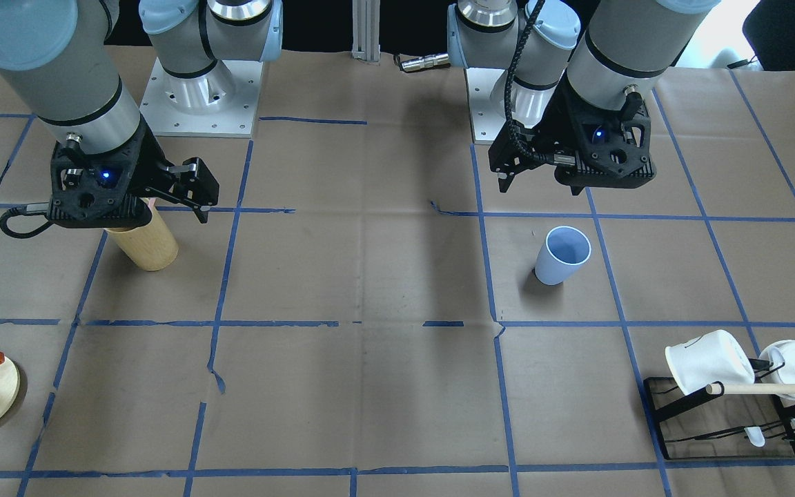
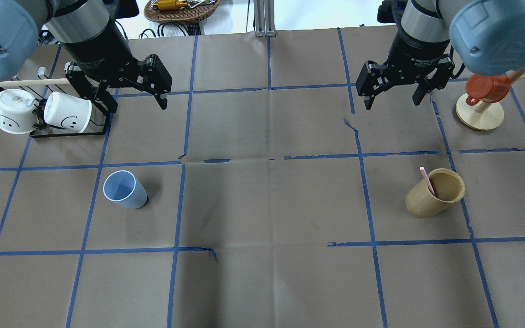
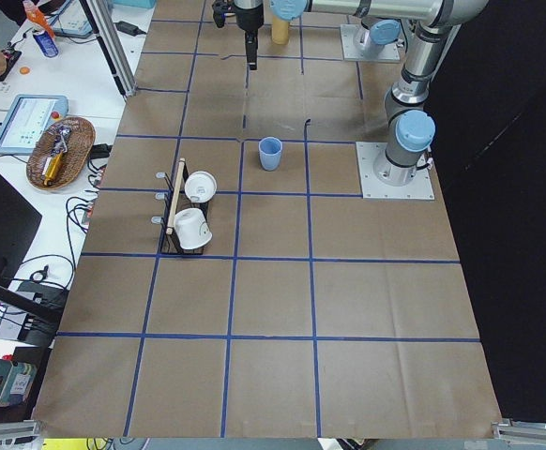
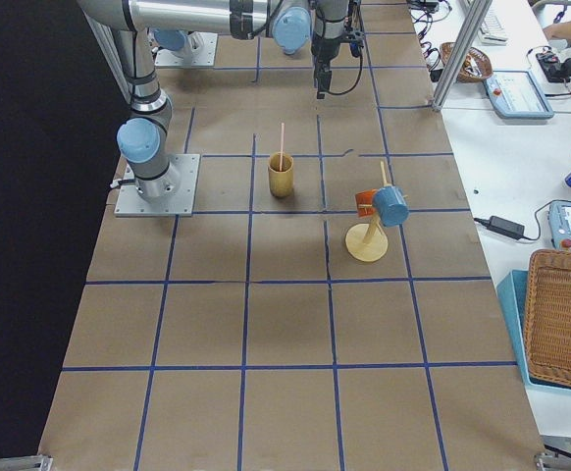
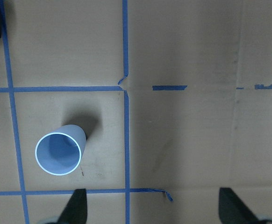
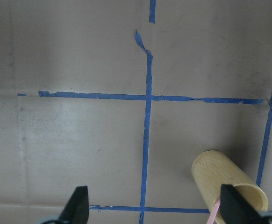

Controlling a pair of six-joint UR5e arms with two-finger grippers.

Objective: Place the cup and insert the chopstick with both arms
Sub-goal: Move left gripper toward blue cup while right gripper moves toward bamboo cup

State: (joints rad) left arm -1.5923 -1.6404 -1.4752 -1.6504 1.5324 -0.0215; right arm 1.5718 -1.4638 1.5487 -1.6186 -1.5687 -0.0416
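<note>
Chopstick stands, lower part hidden inside wooden tumbler.

1. The left arm reaches forward with its wrist turned down; the left pincer hangs with jaws spread wide, gripping nothing
2. The right arm mirrors that pose; the right pincer points down, jaws wide apart and empty

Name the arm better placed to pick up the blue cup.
Left. The cup stands on that side, near the open left gripper; the right gripper hangs far off, by the wooden tumbler.
</note>
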